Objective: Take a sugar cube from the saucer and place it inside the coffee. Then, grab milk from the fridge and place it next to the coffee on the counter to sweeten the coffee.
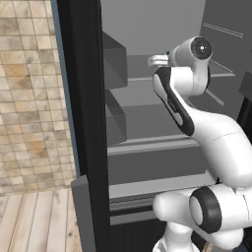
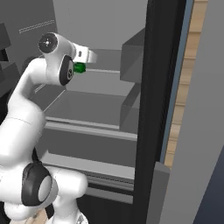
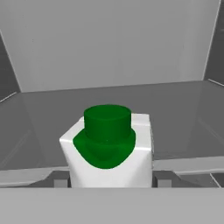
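Here, your end effector (image 3: 111,183) grips the white, green-capped milk carton (image 3: 109,148) inside the black fridge (image 1: 83,123); next, withdraw toward six o'clock.

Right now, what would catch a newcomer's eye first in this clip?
The green-capped milk carton stands out at once: it is held upright in the gripper, close in front of the hand camera, with a dark fingertip flanking each side. Next comes the white arm reaching into the open black fridge, where a speck of green shows at the gripper in the right base view.
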